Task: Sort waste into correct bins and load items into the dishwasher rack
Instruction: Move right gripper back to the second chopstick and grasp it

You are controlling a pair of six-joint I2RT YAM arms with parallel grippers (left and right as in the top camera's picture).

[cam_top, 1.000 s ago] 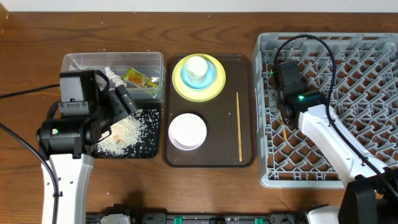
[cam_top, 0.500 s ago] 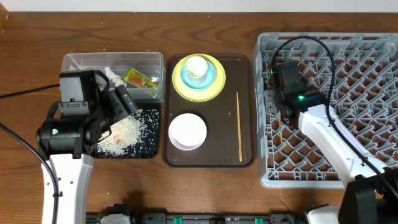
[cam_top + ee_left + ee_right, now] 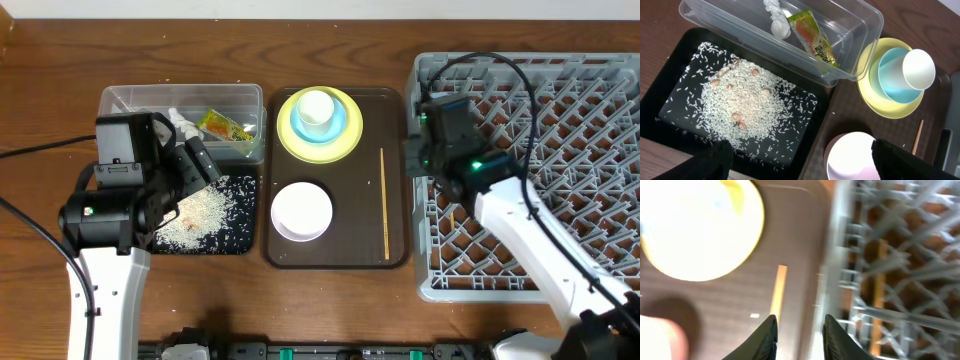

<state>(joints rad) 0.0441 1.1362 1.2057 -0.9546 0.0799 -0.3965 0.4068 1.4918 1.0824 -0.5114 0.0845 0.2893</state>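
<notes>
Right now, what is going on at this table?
Two robot arms are clearing up. The left gripper hangs open and empty over the black tray, which holds the rice; the wrapper and paper scrap lie in the clear tub. The right gripper, open and empty, is over the left edge of the rack, where one chopstick lies. The other chopstick, the white bowl and the plate with blue bowl and cup stacked on it are on the brown tray.

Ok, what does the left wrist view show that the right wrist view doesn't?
Only left wrist: the clear tub holding the wrapper and paper scrap, the rice on the black tray, the cup in the blue bowl. Only right wrist: the peg lattice of the rack. Both: the yellow plate and the chopstick on the brown tray.
</notes>
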